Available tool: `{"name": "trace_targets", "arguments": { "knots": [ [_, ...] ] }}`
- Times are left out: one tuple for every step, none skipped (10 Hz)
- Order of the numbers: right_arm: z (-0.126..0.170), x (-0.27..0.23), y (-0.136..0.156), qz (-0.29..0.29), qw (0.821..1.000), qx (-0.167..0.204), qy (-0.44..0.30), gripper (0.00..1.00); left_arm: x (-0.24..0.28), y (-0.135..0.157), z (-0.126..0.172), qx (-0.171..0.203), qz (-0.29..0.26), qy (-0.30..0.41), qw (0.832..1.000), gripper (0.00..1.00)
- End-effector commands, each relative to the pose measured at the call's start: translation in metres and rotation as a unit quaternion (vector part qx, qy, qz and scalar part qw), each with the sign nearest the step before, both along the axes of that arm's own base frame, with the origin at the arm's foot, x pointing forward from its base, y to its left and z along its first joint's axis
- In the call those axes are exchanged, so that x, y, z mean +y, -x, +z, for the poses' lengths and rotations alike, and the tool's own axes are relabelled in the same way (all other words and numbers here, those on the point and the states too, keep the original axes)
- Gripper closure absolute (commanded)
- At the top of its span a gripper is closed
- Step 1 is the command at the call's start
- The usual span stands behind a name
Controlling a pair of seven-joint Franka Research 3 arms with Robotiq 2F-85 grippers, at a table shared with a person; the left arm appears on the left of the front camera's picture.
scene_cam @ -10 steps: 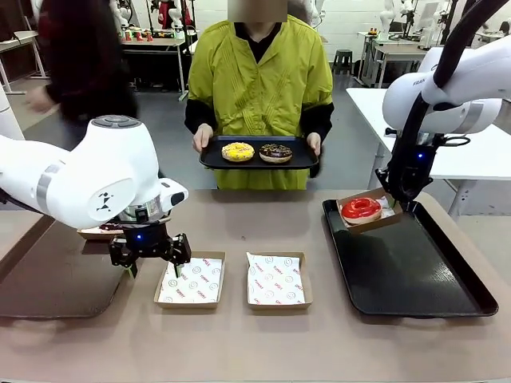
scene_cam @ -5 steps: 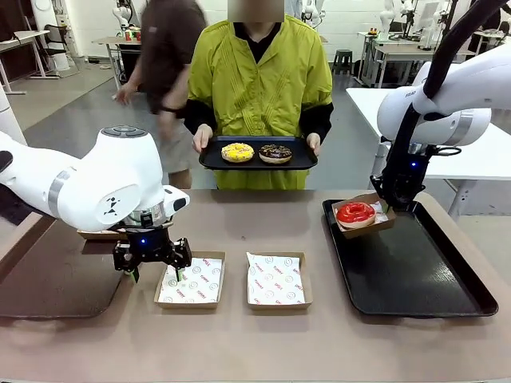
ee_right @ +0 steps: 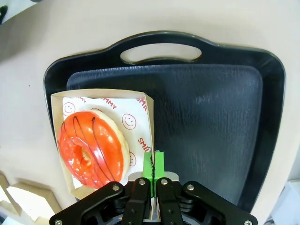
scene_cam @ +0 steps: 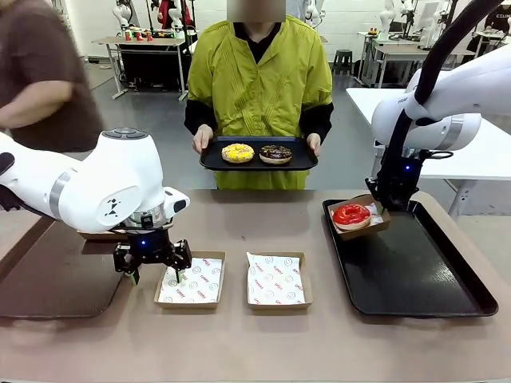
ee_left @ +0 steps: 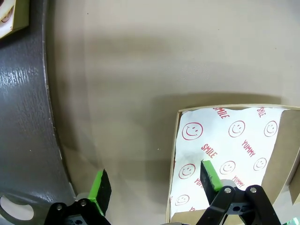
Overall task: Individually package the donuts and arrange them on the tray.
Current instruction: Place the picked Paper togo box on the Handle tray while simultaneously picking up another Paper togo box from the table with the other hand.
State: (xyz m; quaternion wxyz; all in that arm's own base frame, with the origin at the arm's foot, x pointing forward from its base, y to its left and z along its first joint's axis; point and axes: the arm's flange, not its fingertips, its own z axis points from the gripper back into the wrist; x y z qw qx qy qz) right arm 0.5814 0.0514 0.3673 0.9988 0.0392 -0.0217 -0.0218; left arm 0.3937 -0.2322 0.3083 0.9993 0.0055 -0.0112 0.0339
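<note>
A glossy red donut (scene_cam: 350,214) lies in a paper-lined cardboard box (scene_cam: 375,227). My right gripper (scene_cam: 391,203) is shut on that box's side wall and holds it just over the far left corner of the black tray (scene_cam: 415,275). The right wrist view shows the red donut (ee_right: 91,147), the box (ee_right: 140,110) and the pinching gripper (ee_right: 153,165). My left gripper (scene_cam: 152,267) is open astride the left wall of an empty box (scene_cam: 192,281). One pad (ee_left: 209,174) is over the paper, the other (ee_left: 101,190) over the table. The person's small tray (scene_cam: 257,163) carries a yellow donut (scene_cam: 237,152) and a chocolate donut (scene_cam: 275,153).
A second empty lined box (scene_cam: 276,281) sits at the table's middle. A dark tray (scene_cam: 48,279) lies at the left, with another box (scene_cam: 97,234) on it, mostly hidden behind my left arm. A passer-by (scene_cam: 40,72) stands at the far left.
My right gripper has carried the box with the red donut leftward and lower, toward the tray's far left corner. My left gripper has come down slightly at the empty box. The passer-by walked across.
</note>
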Motion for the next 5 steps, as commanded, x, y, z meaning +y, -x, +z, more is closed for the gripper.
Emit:
{"name": "trace_targets", "arguments": {
  "knots": [
    [-0.0002, 0.005, -0.0106, 0.004, 1.0, 0.001, 0.003, 0.99, -0.0048, -0.0046, -0.0047, -0.01, 0.002, -0.005, 1.0, 0.0],
    [-0.0009, 0.0059, -0.0124, 0.003, 1.0, 0.002, 0.006, 0.99, -0.0045, -0.0052, -0.0052, -0.008, 0.003, -0.004, 1.0, 0.0],
    [-0.0001, 0.0057, -0.0133, 0.001, 1.0, 0.002, 0.007, 0.99, -0.0039, -0.0061, -0.0048, -0.006, 0.005, -0.001, 1.0, 0.0],
    [0.0004, 0.0056, -0.0135, 0.0, 1.0, 0.002, 0.007, 0.99, -0.0032, -0.0064, -0.0034, -0.009, 0.002, 0.009, 1.0, 0.0],
    [0.0005, 0.0053, -0.0138, -0.001, 1.0, 0.002, 0.006, 0.99, -0.0024, -0.0059, 0.0003, -0.013, 0.006, 0.023, 1.0, 0.0]
  ]
}}
